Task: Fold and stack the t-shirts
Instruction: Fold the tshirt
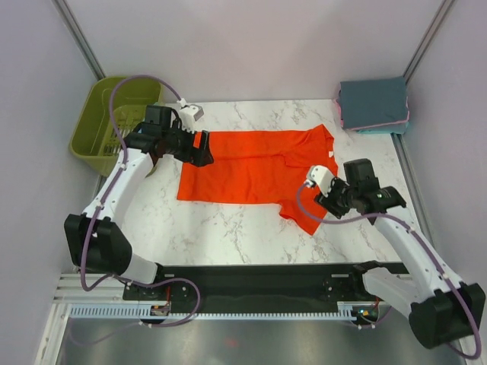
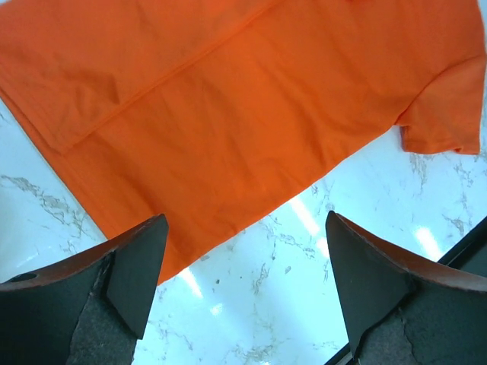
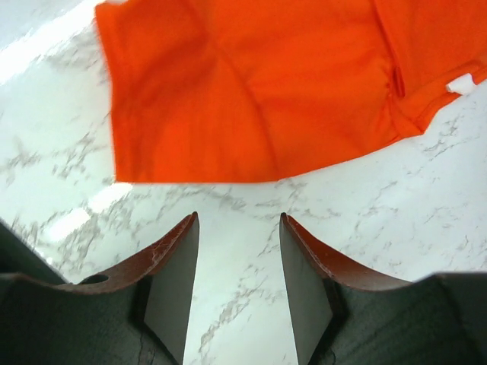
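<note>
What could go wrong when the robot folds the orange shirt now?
The right claw hangs open over bare marble, so it might miss the sleeve of the orange shirt. The left claw, open too, might tug the folded-over flap loose.

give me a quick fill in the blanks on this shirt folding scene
The shirt spread flat on the table is coloured ___.
The stack of folded shirts sits at its far ___ corner.
The basket off the far left corner is ___.
The left gripper and the right gripper are both ___.
Missing words: orange, right, green, open.
</note>
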